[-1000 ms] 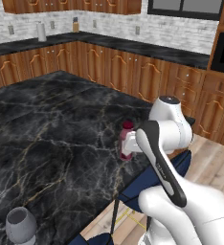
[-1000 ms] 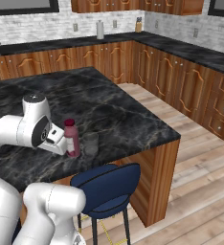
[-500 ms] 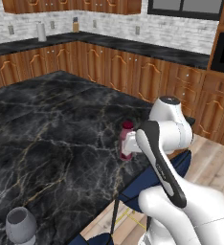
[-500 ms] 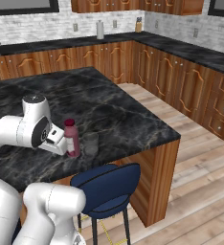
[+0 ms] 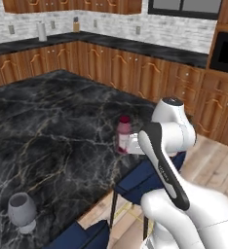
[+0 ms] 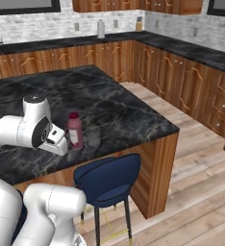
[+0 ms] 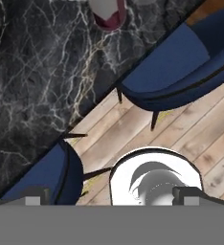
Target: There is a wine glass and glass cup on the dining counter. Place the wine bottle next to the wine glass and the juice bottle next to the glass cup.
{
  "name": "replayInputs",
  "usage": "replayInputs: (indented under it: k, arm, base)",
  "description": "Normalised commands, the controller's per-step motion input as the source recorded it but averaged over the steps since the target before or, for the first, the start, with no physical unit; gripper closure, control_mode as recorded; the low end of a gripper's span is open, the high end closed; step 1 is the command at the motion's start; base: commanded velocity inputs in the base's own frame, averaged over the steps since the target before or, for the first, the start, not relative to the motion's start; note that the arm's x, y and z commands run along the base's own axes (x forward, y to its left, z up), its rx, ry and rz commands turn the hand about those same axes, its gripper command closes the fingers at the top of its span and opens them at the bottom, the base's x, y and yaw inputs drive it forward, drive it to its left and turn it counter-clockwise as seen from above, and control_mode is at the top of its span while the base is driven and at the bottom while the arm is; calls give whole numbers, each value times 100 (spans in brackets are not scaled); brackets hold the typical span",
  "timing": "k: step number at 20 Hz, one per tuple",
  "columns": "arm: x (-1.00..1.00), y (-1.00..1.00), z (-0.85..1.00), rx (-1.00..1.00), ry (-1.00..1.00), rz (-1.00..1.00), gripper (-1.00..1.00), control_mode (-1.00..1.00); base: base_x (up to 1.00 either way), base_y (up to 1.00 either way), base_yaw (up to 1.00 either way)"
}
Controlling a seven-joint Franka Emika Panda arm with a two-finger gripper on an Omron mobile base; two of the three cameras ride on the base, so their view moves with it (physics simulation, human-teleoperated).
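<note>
The juice bottle (image 5: 123, 133), pinkish-maroon with a red cap, stands upright on the dining counter (image 5: 47, 126) near its front edge. Right beside it is the glass cup (image 6: 93, 136), a faint clear tumbler; the juice bottle (image 6: 75, 129) stands just left of it there. The wine glass (image 5: 22, 212) rests far along the counter at the lower left. My gripper (image 6: 61, 143) hangs close beside the bottle, off the counter's edge. In the hand view my gripper (image 7: 111, 195) is open with nothing between its fingertips (image 7: 35, 196), and the juice bottle (image 7: 108, 12) sits at the top edge. The wine bottle is out of view.
Blue stools (image 5: 150, 175) (image 6: 109, 175) stand tucked against the counter's wooden edge, right under my hand. Wooden floor lies beyond. Cupboards under a narrow black worktop (image 6: 133, 41) line the far walls.
</note>
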Motion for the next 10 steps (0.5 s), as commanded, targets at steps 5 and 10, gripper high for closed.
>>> replayInputs:
  k: [5, 10]
  arm:
    - [0, 0, 0, 0, 0, 0, -100, 100]
    - [0, 0, 0, 0, 0, 0, -100, 100]
  base:
    - [-76, 9, 2]
    - [-69, 13, 23]
